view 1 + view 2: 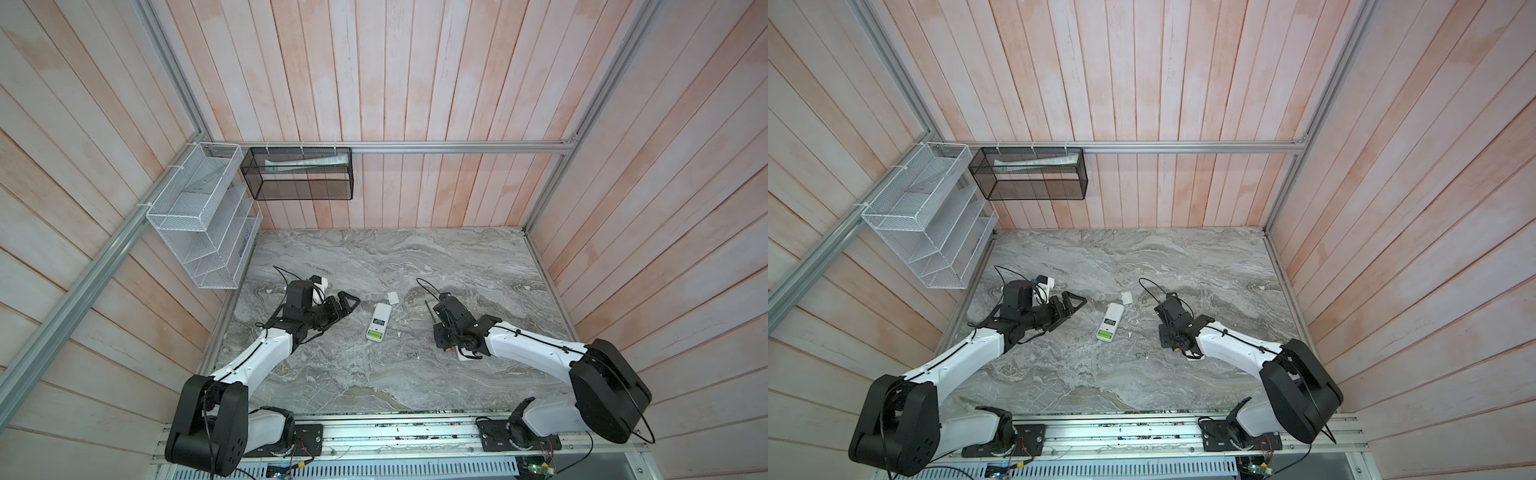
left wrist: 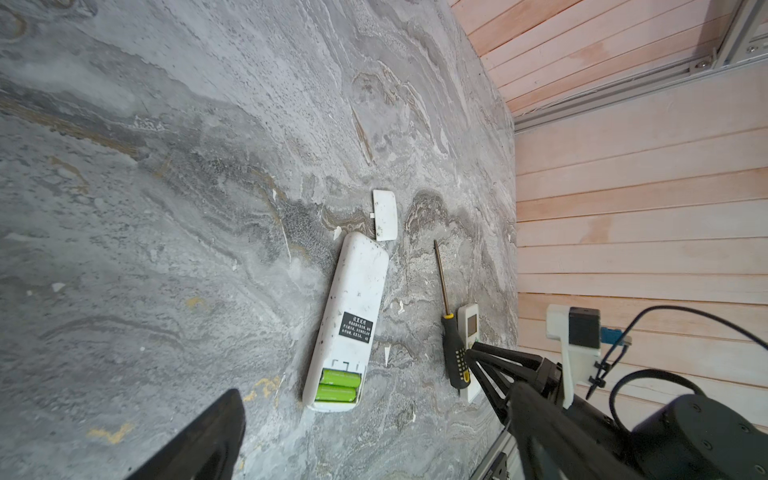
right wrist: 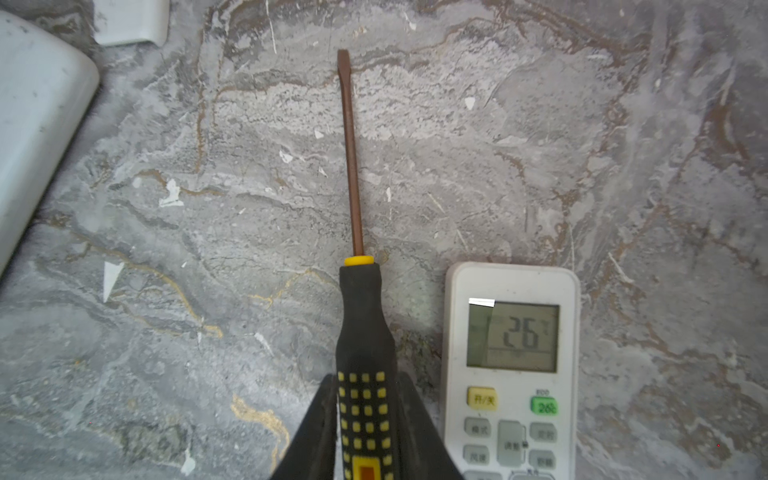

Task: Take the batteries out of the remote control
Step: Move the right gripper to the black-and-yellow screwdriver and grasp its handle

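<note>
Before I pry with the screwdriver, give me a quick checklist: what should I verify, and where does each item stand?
1. Battery cover off: ok, lying on the table beyond the remote.
2. Batteries exposed: ok, two lime green ones side by side in the open bay.
3. Right gripper on the screwdriver: ok, closed on its handle.
4. Left gripper free to steady the remote: ok, open and empty.
5. Screwdriver tip off the table: cannot tell.
6. Second remote clear of the handle: not ok, it lies right beside it.
</note>
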### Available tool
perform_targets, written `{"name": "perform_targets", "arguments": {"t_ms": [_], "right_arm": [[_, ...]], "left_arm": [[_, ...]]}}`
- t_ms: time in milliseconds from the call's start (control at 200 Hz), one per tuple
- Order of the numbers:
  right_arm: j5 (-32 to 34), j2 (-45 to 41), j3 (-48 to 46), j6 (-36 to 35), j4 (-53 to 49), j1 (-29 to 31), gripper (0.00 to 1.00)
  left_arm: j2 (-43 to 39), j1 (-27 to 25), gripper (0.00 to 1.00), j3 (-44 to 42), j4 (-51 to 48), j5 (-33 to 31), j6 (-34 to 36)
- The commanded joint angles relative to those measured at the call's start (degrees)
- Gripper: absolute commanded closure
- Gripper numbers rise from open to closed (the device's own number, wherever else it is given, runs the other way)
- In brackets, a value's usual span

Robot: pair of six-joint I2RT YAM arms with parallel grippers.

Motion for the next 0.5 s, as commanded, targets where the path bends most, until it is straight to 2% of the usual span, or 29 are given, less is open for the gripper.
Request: {"name": "perform_targets", "arguments": {"t_ms": [0,360,495], "right_arm": [[0.97,-0.59,-1.61,-0.59,0.03,-0.97,0.74],[-4.22,3.07,-4.1,-1.14,5.45,-1.16,0.71],[-4.61,3.16,-4.67,-1.19,6.44,-1.16,0.62]], "left_arm": [[0.13,-0.27,0.0,1.53,0.83,0.4,-0.28],[0.49,-0.58,0.0,1.45,1.4,0.86,-0.72],[0.32,-0.56,0.0,1.41,1.31,0.75,-0.72]]}}
